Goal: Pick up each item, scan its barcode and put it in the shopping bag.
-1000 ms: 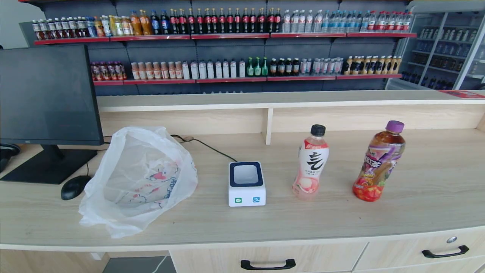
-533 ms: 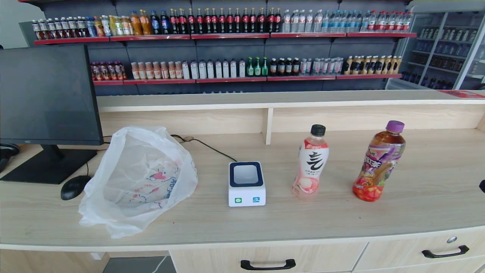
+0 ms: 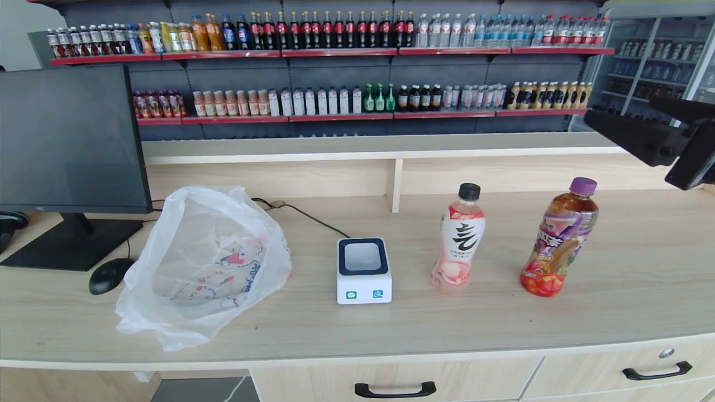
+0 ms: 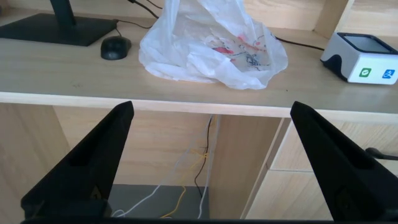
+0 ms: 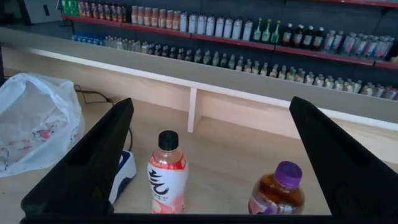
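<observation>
Two bottles stand on the wooden counter (image 3: 642, 268): a pink-and-white one with a black cap (image 3: 458, 245) (image 5: 168, 177) and, to its right, a red-orange one with a purple cap (image 3: 558, 240) (image 5: 278, 194). A white barcode scanner (image 3: 363, 271) (image 4: 364, 57) (image 5: 123, 174) sits left of them. Further left lies the translucent shopping bag (image 3: 204, 262) (image 4: 211, 43) (image 5: 37, 121), its mouth up. My right gripper (image 3: 620, 114) (image 5: 211, 101) hangs open, high and to the right of the purple-capped bottle. My left gripper (image 4: 211, 107) is open, a little above the counter's height, in front of the bag.
A monitor (image 3: 70, 145) and a black mouse (image 3: 110, 275) stand at the counter's left end. A raised ledge (image 3: 391, 148) with a vertical divider (image 3: 395, 184) runs along the back. The scanner's cable (image 3: 301, 215) trails behind the bag. Drawers with black handles (image 3: 395, 389) sit under the counter.
My right gripper has risen into the head view from the right edge, now high beside the purple-capped bottle. Bottles, scanner and bag have not moved.
</observation>
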Available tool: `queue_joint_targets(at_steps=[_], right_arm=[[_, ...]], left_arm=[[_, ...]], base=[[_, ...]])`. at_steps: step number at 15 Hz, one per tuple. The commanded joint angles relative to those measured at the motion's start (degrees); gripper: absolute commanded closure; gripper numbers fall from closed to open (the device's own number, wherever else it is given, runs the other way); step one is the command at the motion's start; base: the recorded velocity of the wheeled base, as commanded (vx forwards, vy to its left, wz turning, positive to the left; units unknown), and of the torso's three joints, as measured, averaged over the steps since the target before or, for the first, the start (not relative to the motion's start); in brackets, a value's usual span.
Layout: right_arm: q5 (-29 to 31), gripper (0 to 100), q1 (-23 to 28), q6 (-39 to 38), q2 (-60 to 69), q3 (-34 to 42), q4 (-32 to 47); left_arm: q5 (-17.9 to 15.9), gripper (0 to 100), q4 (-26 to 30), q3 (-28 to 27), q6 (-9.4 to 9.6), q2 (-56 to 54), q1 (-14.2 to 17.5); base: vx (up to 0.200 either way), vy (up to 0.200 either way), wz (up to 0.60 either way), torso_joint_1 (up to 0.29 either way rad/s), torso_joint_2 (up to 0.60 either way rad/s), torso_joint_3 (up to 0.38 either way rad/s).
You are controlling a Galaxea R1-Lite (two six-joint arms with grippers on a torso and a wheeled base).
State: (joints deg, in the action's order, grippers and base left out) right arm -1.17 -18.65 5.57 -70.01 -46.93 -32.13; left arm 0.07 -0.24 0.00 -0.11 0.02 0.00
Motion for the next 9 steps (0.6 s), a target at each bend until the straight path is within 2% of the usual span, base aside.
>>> queue_joint_targets(at_steps=[1, 3, 5, 7, 9], right_arm=[[4.9, 0, -4.6, -0.5, -9.2, 2.6, -6.6], [6.4, 0, -7.0, -2.2, -11.6, 4.0, -10.3], [6.4, 0, -7.0, -2.4, -11.8, 9.6, -14.1], [5.7, 0, -7.1, -3.1, -12.6, 16.2, -21.7], [4.8, 0, -7.2, -4.2, -15.4, 18.6, -27.4]], left_arm=[[0.0, 0, 0.0, 0.0, -0.07, 0.0, 0.0], [0.0, 0, 0.0, 0.0, -0.07, 0.0, 0.1], [0.0, 0, 0.0, 0.0, 0.02, 0.0, 0.0], [0.0, 0, 0.0, 0.0, -0.07, 0.0, 0.1], [0.0, 0, 0.0, 0.0, 0.02, 0.0, 0.0]], base=[[0.0, 0.0, 0.0, 0.0, 0.0, 0.0], [0.0, 0.0, 0.0, 0.0, 0.0, 0.0], [0.0, 0.0, 0.0, 0.0, 0.0, 0.0], [0.0, 0.0, 0.0, 0.0, 0.0, 0.0], [0.0, 0.0, 0.0, 0.0, 0.0, 0.0]])
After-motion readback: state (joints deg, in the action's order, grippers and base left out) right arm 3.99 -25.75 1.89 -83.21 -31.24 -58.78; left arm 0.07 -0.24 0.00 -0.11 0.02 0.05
